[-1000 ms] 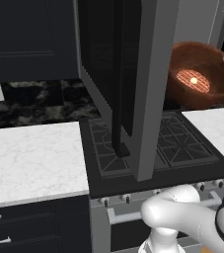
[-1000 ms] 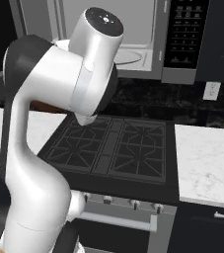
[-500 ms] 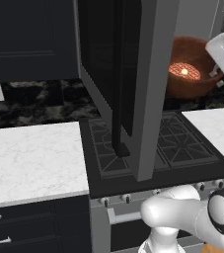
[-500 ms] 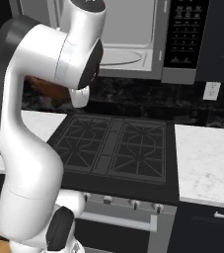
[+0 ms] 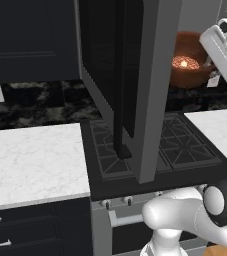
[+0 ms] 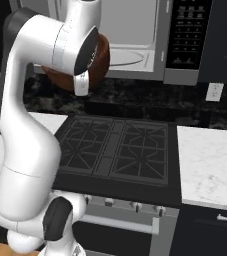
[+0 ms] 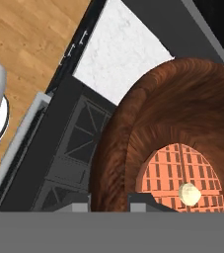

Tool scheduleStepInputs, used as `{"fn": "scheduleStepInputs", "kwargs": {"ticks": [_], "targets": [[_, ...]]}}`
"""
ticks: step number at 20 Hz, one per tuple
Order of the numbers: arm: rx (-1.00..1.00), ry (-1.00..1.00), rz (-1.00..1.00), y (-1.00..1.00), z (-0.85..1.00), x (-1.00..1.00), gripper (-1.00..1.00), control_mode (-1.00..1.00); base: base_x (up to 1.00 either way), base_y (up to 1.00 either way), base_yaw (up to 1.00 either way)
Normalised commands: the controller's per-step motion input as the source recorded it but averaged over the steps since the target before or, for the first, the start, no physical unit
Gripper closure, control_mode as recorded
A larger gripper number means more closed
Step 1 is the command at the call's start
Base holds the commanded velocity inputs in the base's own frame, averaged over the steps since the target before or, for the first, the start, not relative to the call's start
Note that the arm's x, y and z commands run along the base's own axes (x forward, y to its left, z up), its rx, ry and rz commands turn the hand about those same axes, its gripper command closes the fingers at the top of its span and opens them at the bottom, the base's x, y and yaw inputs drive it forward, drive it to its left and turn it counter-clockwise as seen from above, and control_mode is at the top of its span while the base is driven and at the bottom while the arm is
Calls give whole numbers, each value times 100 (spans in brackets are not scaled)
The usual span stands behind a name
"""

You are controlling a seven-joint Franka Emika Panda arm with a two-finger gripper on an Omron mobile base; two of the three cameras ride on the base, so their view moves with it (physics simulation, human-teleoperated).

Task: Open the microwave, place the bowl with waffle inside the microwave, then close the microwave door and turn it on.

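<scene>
While the door point(image 5: 135, 85) stands swung open over the stove point(image 5: 155, 150), the bowl point(image 5: 187, 67) with the waffle point(image 5: 184, 63) hangs above the stove's rear; right view: bowl point(image 6: 97, 62) before the microwave point(image 6: 135, 35), above the stove; hand view: gripper point(image 7: 111, 200) clamps the bowl's point(image 7: 148, 128) rim, stove beneath.

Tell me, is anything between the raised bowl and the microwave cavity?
Nothing visible. The microwave door is swung wide open, the bowl with the waffle hangs beside the microwave, whose pale interior looks bare ahead.
</scene>
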Motion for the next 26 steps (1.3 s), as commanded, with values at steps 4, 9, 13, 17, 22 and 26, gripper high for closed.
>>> {"fn": "scheduleStepInputs", "kwargs": {"ticks": [4,9,13,17,22,26], "targets": [[3,5,-11,6,0,57,100,-100,0,0,0],[9,4,-11,1,0,64,100,-100,0,0,0],[12,0,-10,3,0,59,100,-100,0,0,0],[9,0,-9,12,0,50,100,-100,0,0,0],[6,0,-6,19,0,45,100,-100,0,0,0],[5,-4,-3,22,0,47,100,-100,0,0,0]]}}
